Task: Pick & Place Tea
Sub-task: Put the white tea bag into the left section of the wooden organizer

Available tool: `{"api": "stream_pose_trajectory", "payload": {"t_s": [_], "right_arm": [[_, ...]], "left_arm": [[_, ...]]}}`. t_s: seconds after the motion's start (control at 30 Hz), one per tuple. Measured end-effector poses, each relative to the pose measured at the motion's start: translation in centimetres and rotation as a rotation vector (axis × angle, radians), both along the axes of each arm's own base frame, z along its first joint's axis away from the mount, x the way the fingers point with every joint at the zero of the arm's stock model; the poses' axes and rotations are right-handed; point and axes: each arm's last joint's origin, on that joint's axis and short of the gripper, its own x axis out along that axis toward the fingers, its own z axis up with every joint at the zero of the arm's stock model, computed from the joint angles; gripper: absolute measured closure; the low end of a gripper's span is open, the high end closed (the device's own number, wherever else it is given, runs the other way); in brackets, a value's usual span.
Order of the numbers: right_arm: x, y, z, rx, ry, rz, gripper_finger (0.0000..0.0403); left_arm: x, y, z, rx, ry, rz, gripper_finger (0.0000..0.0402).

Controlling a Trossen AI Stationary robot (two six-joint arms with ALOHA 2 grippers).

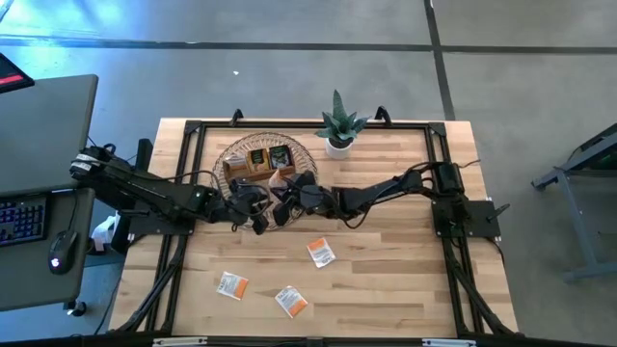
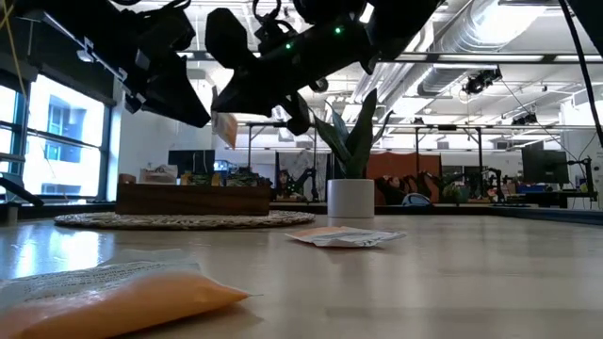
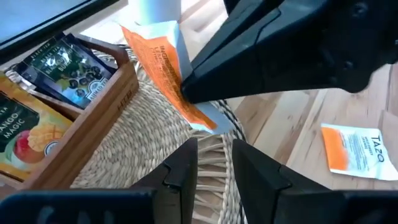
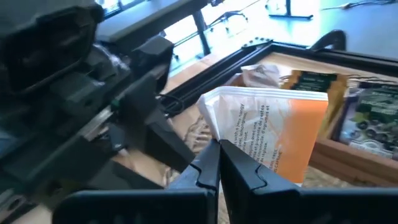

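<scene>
Tea sachets [image 1: 321, 253] were counted: three lay flat on the table [image 1: 405, 289], and one orange sachet [image 4: 273, 140] was held up over the woven mat [image 3: 124, 155] beside the wooden tray [image 1: 258, 164], pinched tight by the right gripper [image 4: 219, 163]. Nothing was held by the left gripper [image 3: 214, 163], its fingers slightly apart.

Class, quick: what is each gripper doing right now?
Left gripper: jaws open, empty.
Right gripper: jaws closed on an orange-and-white tea sachet.

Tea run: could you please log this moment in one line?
right hand: shut on orange sachet | above woven mat | left hand: empty
</scene>
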Motion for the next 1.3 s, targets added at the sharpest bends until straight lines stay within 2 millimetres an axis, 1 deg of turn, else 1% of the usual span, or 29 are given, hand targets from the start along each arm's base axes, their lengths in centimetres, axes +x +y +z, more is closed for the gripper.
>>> {"api": "stream_pose_trajectory", "payload": {"t_s": [0.2, 0.27, 0.5, 0.6, 0.73, 0.77, 0.9, 1.03, 1.3], "right_arm": [[0.12, -0.17, 0.05, 0.030, -0.003, 0.099, 0.0401], [0.12, -0.25, 0.04, 0.049, -0.007, 0.102, 0.0399], [0.14, -0.13, 0.01, 0.029, 0.005, 0.142, 0.0396], [0.15, -0.07, -0.02, 0.040, 0.008, 0.173, 0.0400], [0.14, 0.00, -0.06, 0.044, 0.012, 0.179, 0.0398], [0.14, -0.01, -0.08, 0.043, 0.014, 0.176, 0.0397], [0.09, 0.00, -0.20, 0.022, 0.033, 0.168, 0.0395], [0.05, -0.01, -0.32, 0.022, 0.047, 0.168, 0.0393], [-0.04, -0.07, -0.60, 0.000, 0.084, 0.169, 0.0380]], "left_arm": [[0.26, -0.09, 0.30, 0.043, -0.013, -0.044, 0.0302], [0.26, -0.08, 0.31, 0.047, -0.012, -0.043, 0.0302], [0.19, -0.07, 0.22, 0.054, 0.003, -0.047, 0.0305], [0.08, -0.03, 0.11, 0.066, 0.021, -0.045, 0.0326], [-0.08, 0.04, -0.05, 0.079, 0.045, -0.039, 0.0385], [-0.11, 0.05, -0.07, 0.080, 0.050, -0.038, 0.0393], [-0.17, 0.05, -0.17, 0.078, 0.067, -0.054, 0.0385], [-0.34, 0.06, -0.36, 0.080, 0.098, -0.068, 0.0398], [-0.41, 0.08, -0.43, 0.081, 0.108, -0.068, 0.0400]]}}
